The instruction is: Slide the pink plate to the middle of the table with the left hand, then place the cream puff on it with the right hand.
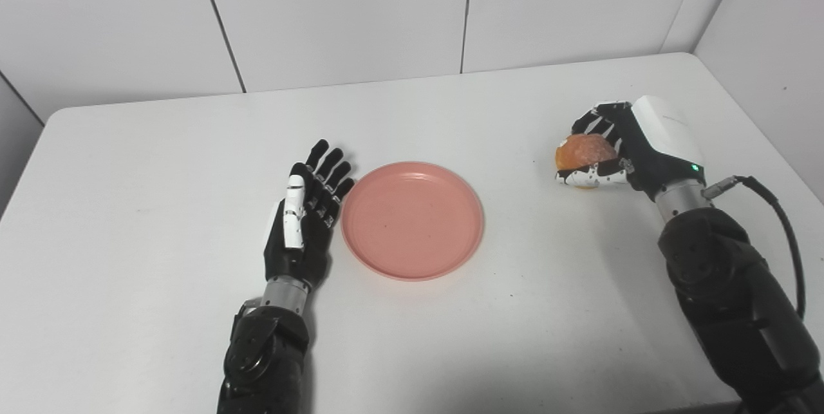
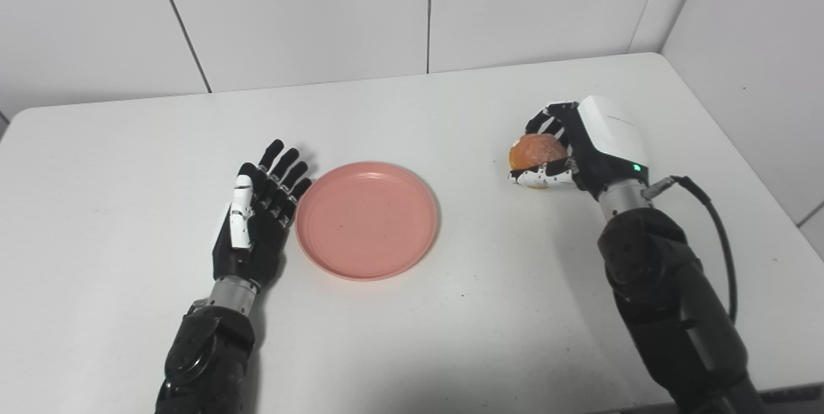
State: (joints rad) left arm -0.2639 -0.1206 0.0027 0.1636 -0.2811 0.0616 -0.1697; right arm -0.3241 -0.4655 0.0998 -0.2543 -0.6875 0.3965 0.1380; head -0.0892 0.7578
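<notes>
The pink plate lies flat and empty near the middle of the white table. My left hand is open, fingers straight, standing on edge against the plate's left rim. My right hand is at the right side of the table, shut on the golden-brown cream puff, with fingers over its far side and the thumb under its near side. The puff is well to the right of the plate. The same shows in the right eye view: plate, left hand, right hand, puff.
White wall panels stand behind the table's far edge. Another wall runs along the right side. A black cable loops from my right wrist.
</notes>
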